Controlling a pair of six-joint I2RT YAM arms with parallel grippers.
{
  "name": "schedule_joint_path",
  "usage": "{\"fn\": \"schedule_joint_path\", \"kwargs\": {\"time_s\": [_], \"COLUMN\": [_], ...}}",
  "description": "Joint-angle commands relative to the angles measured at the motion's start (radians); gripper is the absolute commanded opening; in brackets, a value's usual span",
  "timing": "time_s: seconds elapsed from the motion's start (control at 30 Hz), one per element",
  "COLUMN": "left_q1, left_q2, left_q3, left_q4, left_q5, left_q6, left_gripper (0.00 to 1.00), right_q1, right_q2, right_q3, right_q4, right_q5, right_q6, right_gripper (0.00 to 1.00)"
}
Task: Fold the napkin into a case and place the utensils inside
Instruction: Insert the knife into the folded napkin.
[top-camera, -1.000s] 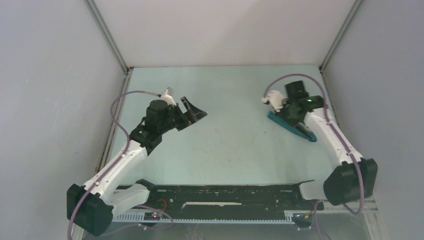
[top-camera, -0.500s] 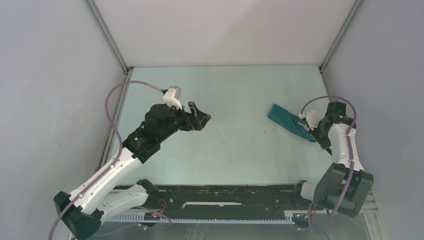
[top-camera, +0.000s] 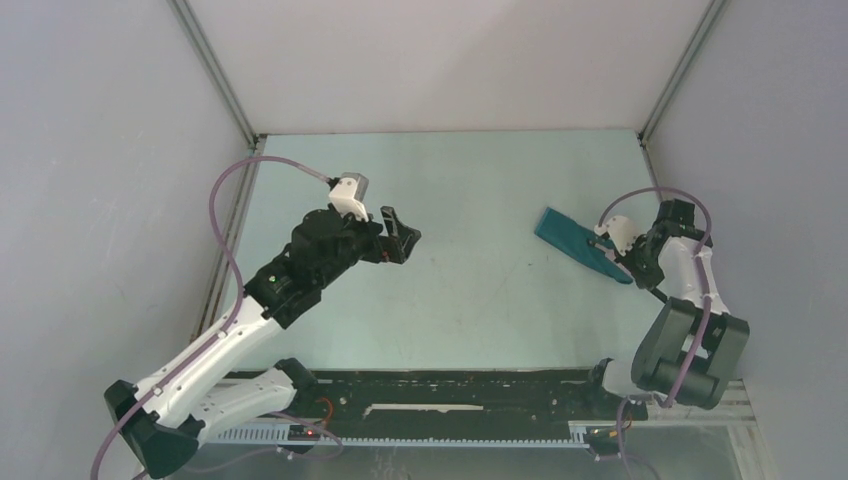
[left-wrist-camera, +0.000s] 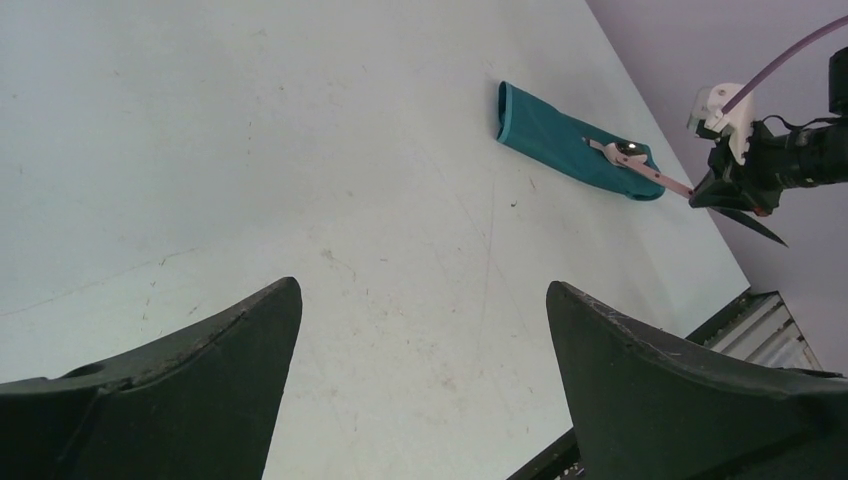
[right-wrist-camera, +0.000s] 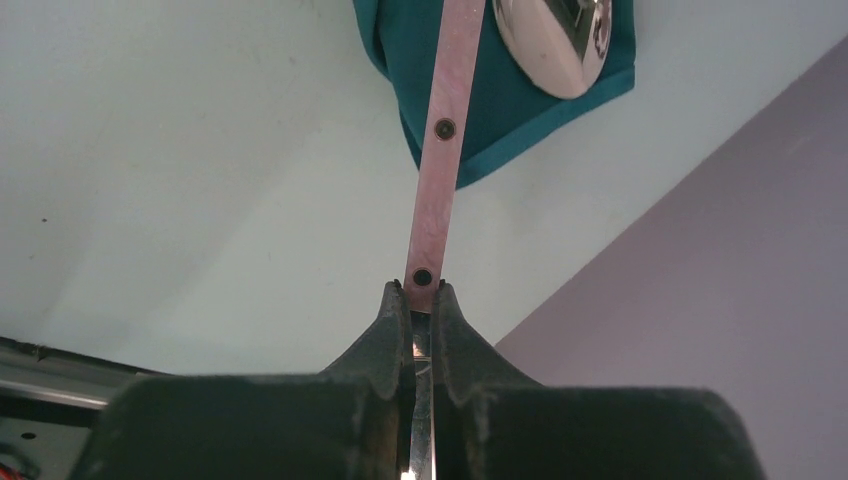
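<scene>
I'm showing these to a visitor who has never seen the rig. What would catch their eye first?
The teal cloth, folded into a narrow strip at the table's right side, with a shiny spoon on its near end. The right gripper is shut on a knife that reaches over that cloth. The left gripper hangs open, left of centre.

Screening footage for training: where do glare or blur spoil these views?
Right wrist: spoon bowl glares bright, knife sharp, right gripper dark. Left wrist: left gripper dark, little detail; napkin crisp. Top external: even light, faint shadows, no blur.
</scene>
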Motion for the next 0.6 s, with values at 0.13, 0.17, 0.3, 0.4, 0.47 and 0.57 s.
{"fn": "schedule_joint_path", "kwargs": {"time_s": [0.13,0.17,0.3,0.4,0.47,0.57], "left_q1": [0.023,0.024,0.025,0.026,0.026,0.026], "left_q2": [0.015,0.014,0.022,0.025,0.026,0.03], "left_q3": [0.018,0.017,0.015,0.013,0.012,0.013], "left_q4": [0.016,0.016,0.018,0.021,0.02,0.019], "left_q5": [-0.006,-0.004,0.005,0.008,0.008,0.01], "left_q6": [0.03,0.029,0.032,0.031,0.03,0.033], "left_gripper": [1.0,1.0,1.0,1.0,1.0,1.0], "right_q1": [-0.005,-0.003,-0.003,-0.002,0.0,0.002], "right_q2": [0.085,0.091,0.116,0.128,0.14,0.159], "right_q3": [0.079,0.08,0.09,0.098,0.102,0.11], "right_q4": [0.056,0.065,0.072,0.08,0.077,0.077], "right_q5": [-0.083,-0.085,-0.097,-0.114,-0.121,-0.125], "right_q6": [-0.074,-0.075,-0.086,-0.09,-0.101,-0.101], "right_gripper": [0.0,0.0,0.0,0.0,0.0,0.0]}}
